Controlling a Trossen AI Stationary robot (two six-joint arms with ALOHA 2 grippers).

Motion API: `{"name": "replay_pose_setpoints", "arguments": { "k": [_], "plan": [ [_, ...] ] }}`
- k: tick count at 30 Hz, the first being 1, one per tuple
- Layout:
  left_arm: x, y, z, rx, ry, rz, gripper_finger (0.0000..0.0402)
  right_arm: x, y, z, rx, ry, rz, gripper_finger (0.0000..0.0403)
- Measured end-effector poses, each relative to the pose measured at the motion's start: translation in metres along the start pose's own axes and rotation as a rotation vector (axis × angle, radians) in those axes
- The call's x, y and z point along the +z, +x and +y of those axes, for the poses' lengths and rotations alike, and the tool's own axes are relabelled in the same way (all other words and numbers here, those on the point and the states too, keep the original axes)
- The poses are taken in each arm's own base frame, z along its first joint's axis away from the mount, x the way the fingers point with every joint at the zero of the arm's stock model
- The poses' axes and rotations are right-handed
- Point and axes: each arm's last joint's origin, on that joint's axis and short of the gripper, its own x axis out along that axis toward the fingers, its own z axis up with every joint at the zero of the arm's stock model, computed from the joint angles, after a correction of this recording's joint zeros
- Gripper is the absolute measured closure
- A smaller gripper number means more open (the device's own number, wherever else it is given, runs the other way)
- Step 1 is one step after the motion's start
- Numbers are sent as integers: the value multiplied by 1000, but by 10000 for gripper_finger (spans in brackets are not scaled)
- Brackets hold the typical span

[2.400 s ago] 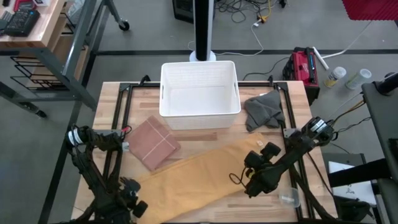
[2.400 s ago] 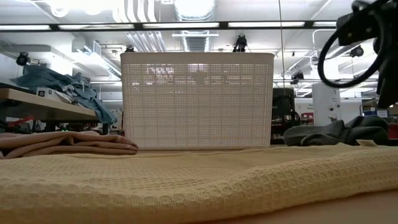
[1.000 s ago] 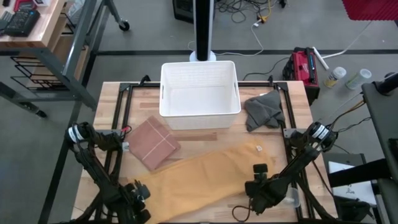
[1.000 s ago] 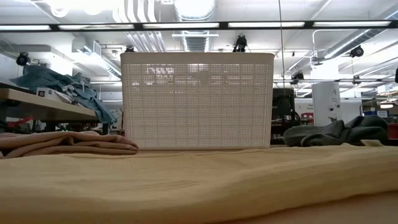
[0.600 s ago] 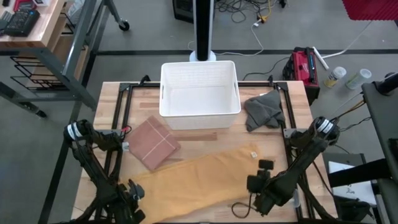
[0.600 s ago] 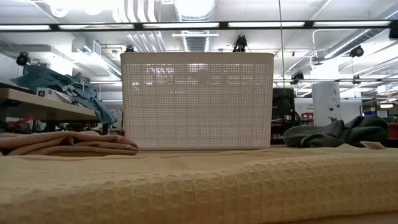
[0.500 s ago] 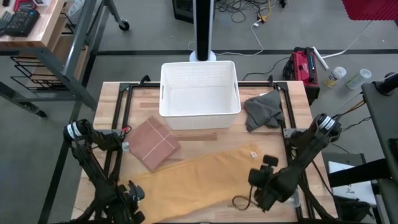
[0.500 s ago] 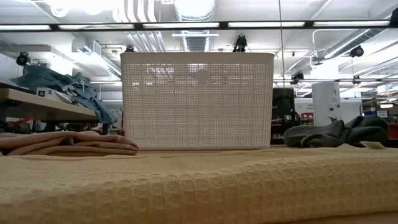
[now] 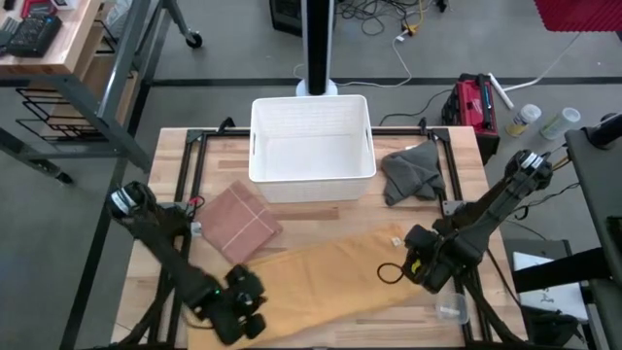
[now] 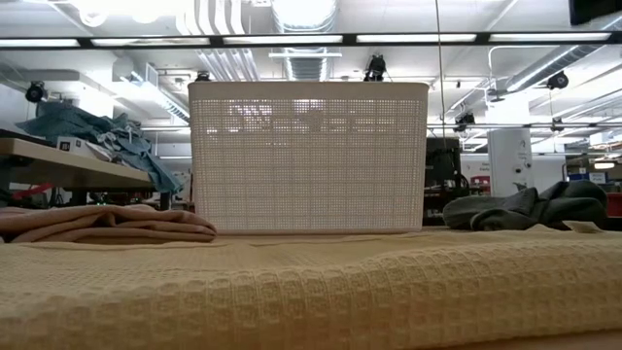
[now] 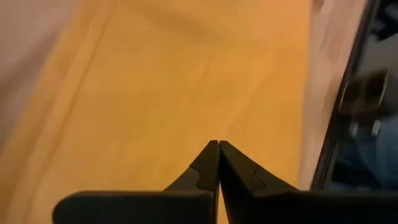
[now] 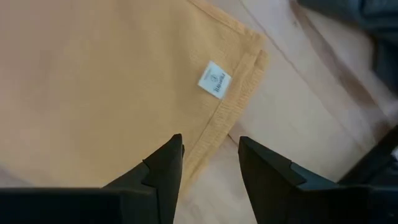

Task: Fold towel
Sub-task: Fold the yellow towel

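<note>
Towel (image 9: pixel 321 277), yellow with a waffle weave, lay spread in a long diagonal band across the near half of the table (image 9: pixel 321 216), and both grippers hung over it. The left gripper (image 9: pixel 243 311) sat at the towel's near-left end. In the left wrist view its two dark fingers (image 11: pixel 208 168) were pressed together tip to tip, with nothing between them, and the yellow cloth filled the space directly beneath and ahead of them. Whether the tips touched the cloth could not be told.

The right gripper (image 9: pixel 420 262) hung over the towel's far-right end. In the right wrist view its fingers (image 12: pixel 165 163) stood spread apart, holding nothing. The towel's hemmed edge ran between and just beyond the two tips, and its corner, with a small white label (image 12: pixel 214 79) sewn on, lay a little farther out. Bare wood showed past that edge.

Beyond the grippers, a white basket (image 9: pixel 313 139) stood at the middle of the table's far side, well apart from the towel. A folded pink cloth (image 9: pixel 238 222) lay between the basket and the left gripper, just beside the towel's far edge. A crumpled grey cloth (image 9: pixel 410 173) lay to the right of the basket, beyond the right gripper.

In the low view the towel (image 10: pixel 311 287) filled the foreground as a low ridge, with the basket (image 10: pixel 309 156) behind it, the pink cloth (image 10: pixel 97 224) to one side and the grey cloth (image 10: pixel 530 206) to the other. Only a dark bit of the right gripper showed there, at the top right corner.
</note>
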Motion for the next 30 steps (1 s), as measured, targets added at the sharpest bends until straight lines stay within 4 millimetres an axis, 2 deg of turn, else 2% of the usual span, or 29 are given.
{"name": "replay_pose_setpoints", "arguments": {
  "k": [8, 11, 14, 18, 23, 27, 30],
  "plan": [
    [86, 47, 4, -72, 149, -210, 401, -12, 31, -13, -42, 45, 52, 235],
    [109, 66, 10, -83, 192, -260, 401, -14, 36, -16, -63, 61, 56, 227],
    [121, 85, 16, -88, 197, -274, 401, -13, 39, -17, -66, 88, 51, 222],
    [119, 113, 22, -115, 199, -214, 401, -11, 46, -12, -35, 117, 52, 219],
    [96, 152, 30, -125, 192, -53, 401, -7, 61, -5, -47, 142, 55, 219],
    [88, 164, 31, -147, 109, 32, 401, -2, 72, -4, -102, 145, 71, 219],
    [84, 163, 36, -105, 66, 103, 401, 0, 81, 0, -97, 125, 105, 219]
  ]
}}
